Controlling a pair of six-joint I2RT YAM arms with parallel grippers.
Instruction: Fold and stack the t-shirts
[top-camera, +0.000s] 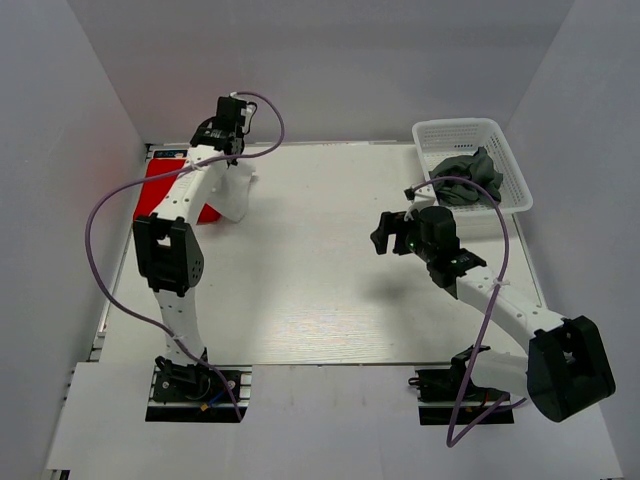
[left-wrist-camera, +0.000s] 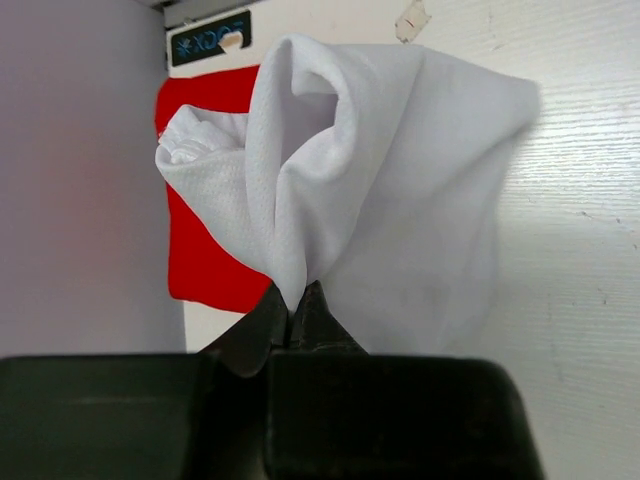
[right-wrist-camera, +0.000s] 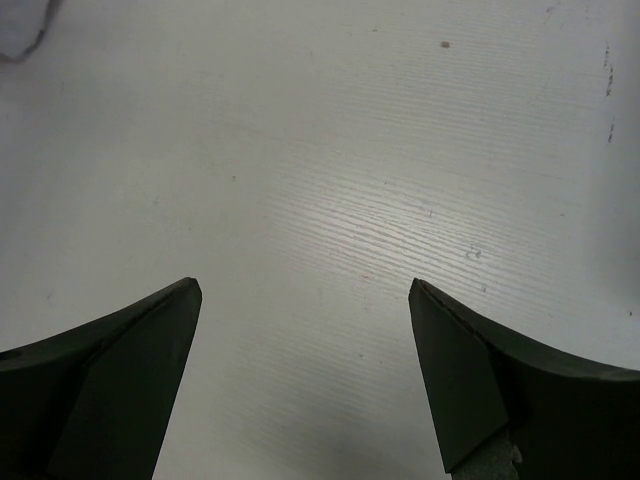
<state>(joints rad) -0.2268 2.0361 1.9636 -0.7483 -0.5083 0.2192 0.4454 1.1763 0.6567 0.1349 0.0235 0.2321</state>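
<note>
White t-shirt (left-wrist-camera: 400, 180) in closed left tool (left-wrist-camera: 297, 300), partly over red t-shirt (left-wrist-camera: 200, 260)

I see a white wood-grain desk (top-camera: 320, 300), a white plastic lattice basket (top-camera: 455, 128) at its far right corner, plain pale walls (top-camera: 330, 60) on three sides, a small black label (left-wrist-camera: 208, 38) at the desk's far left edge

Pale walls (top-camera: 330, 60) enclose a white wood-grain table (top-camera: 320, 290) (soft overhead light, perhaps).
</note>
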